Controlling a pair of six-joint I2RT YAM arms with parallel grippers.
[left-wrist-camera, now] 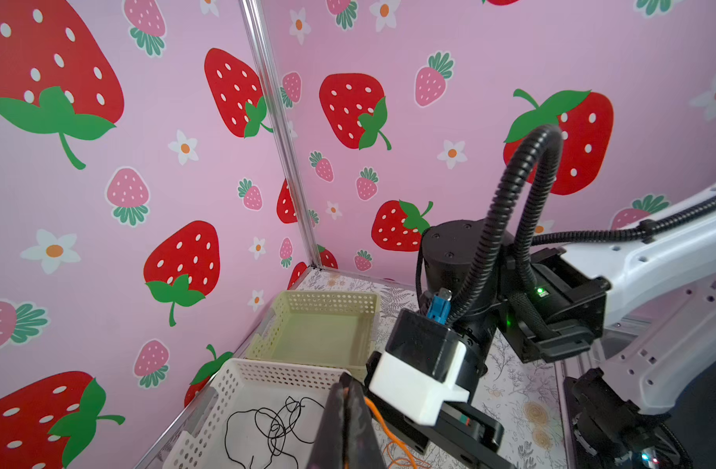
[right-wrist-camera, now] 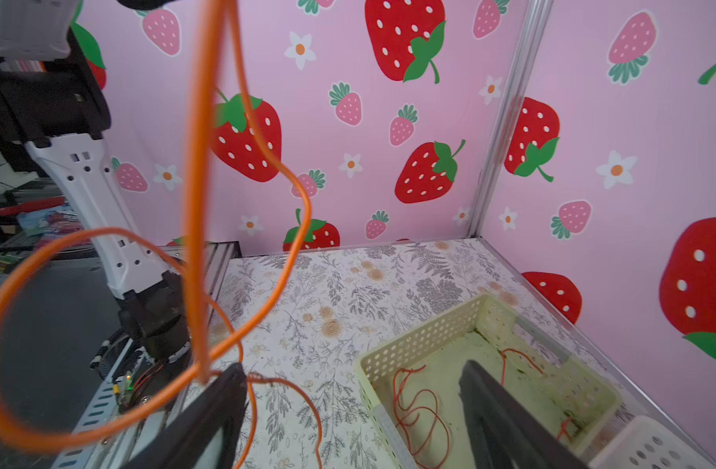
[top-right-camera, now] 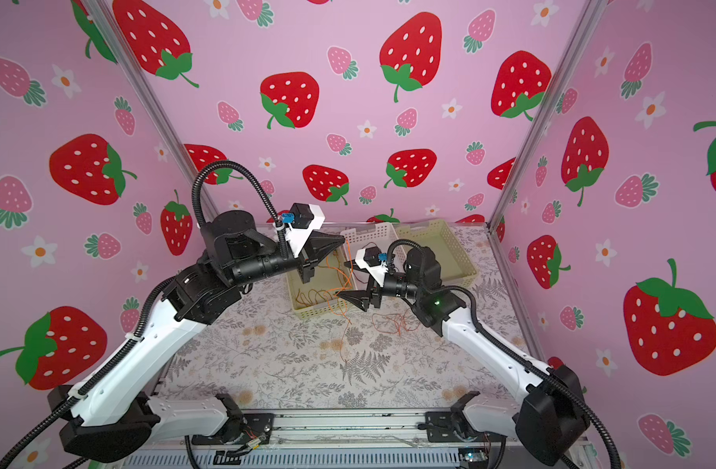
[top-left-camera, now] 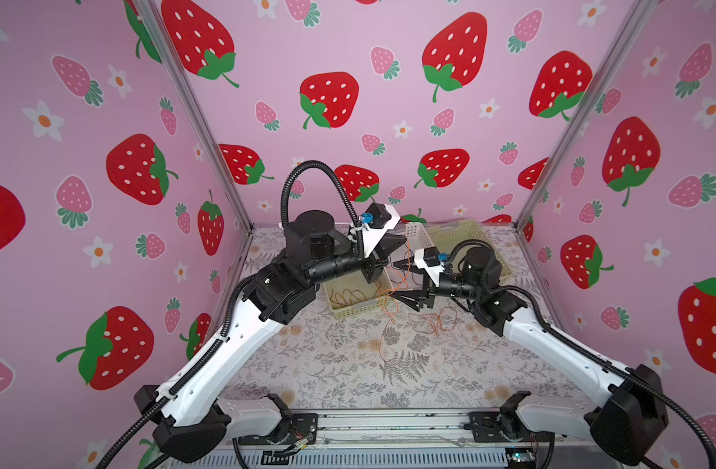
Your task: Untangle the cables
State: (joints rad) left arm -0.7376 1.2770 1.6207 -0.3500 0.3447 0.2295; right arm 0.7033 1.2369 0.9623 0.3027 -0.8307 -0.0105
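Note:
My left gripper (top-left-camera: 405,243) (left-wrist-camera: 346,381) is shut on the orange cable (left-wrist-camera: 382,422) and holds it raised over the baskets. The cable (top-left-camera: 403,276) (right-wrist-camera: 195,203) hangs down in loops to the table. My right gripper (top-left-camera: 397,282) (right-wrist-camera: 352,365) stands open beside the hanging strand, which rests against one of its fingers (right-wrist-camera: 226,390). A brownish-orange cable (top-left-camera: 348,298) (right-wrist-camera: 421,410) lies in the front yellow-green basket (top-left-camera: 354,314). In the white basket (left-wrist-camera: 267,371) a black cable (left-wrist-camera: 275,426) lies coiled. More orange loops (top-left-camera: 437,320) lie on the table near the right arm.
A second yellow-green basket (top-left-camera: 466,231) (left-wrist-camera: 327,300) stands behind the right arm at the back wall, next to the white basket (top-left-camera: 417,233). Strawberry-print walls close in the floral table (top-left-camera: 348,365) on three sides.

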